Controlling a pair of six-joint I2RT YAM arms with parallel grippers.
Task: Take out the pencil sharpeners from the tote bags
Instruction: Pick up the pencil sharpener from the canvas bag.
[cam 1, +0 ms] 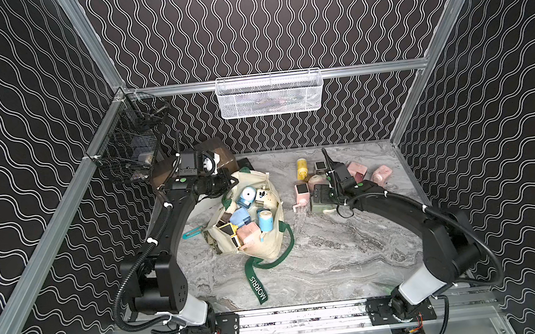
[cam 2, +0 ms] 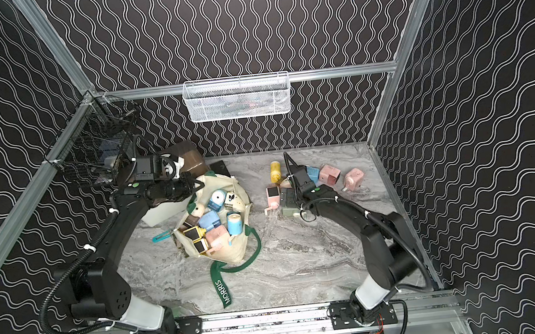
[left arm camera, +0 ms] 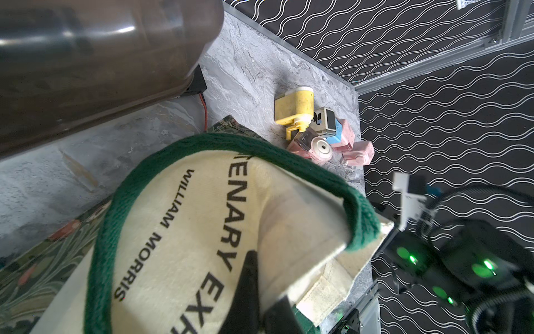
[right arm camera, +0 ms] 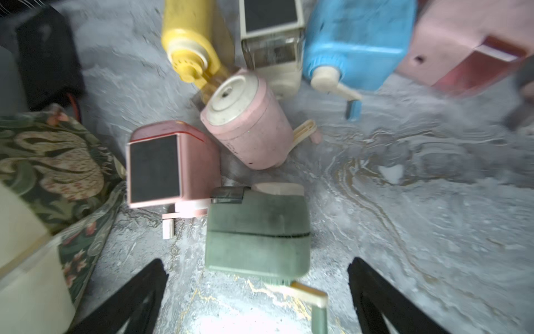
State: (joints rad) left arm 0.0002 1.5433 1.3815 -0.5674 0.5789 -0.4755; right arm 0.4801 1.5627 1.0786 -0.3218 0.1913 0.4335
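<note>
The left claw clenches the bag rim; the right claw, spread empty over a green sharpener on the tabletop, should lift straight up before reaching into the bag.

Black walls with white wavy lines enclose a grey marble-patterned tabletop. A white wire-mesh basket hangs at twelve o'clock, a black wire basket at ten, on aluminium frame rails.
</note>
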